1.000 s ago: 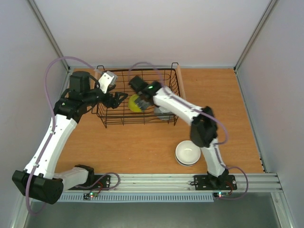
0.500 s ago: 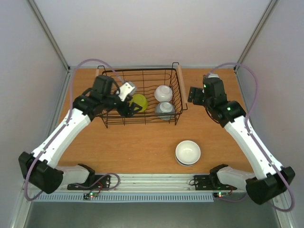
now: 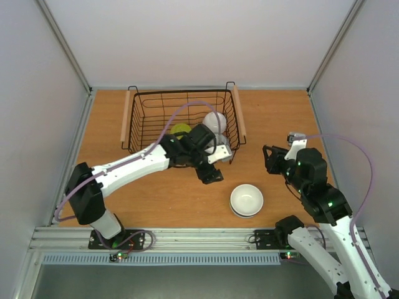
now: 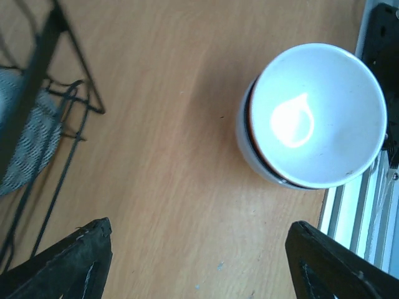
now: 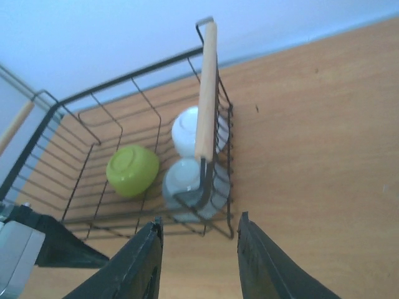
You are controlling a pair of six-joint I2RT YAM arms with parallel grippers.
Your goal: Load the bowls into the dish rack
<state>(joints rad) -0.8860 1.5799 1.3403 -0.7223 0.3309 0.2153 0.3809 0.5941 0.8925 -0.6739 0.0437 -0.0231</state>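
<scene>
**Item 1. Dish rack** (image 3: 126, 118): black wire with 2 wooden bar handles, standing at the far middle of the counter (image 3: 280, 112). It holds 3 bowls:
- yellow-green bowl (image 5: 132, 169), near the middle
- white bowl (image 5: 186, 132), against the right-hand handle side
- grey speckled bowl (image 5: 184, 184), just in front of the white bowl, in the near right corner

**Item 2. Stack of bowls** (image 4: 318, 115): on the counter near its front edge, apart from the rack. A white bowl lies uppermost, mouth up, with a dark rim showing under it. The number of bowls beneath cannot be told.

**Item 3. Left fingers** (image 4: 68, 261): spread wide with nothing between them. They hang over bare counter between the rack's near right corner and the stack, touching neither.

**Item 4. Right fingers** (image 5: 134, 268): a narrow gap, with nothing held. They are raised to the right of the rack and pointed toward its right handle, well clear of it.
</scene>
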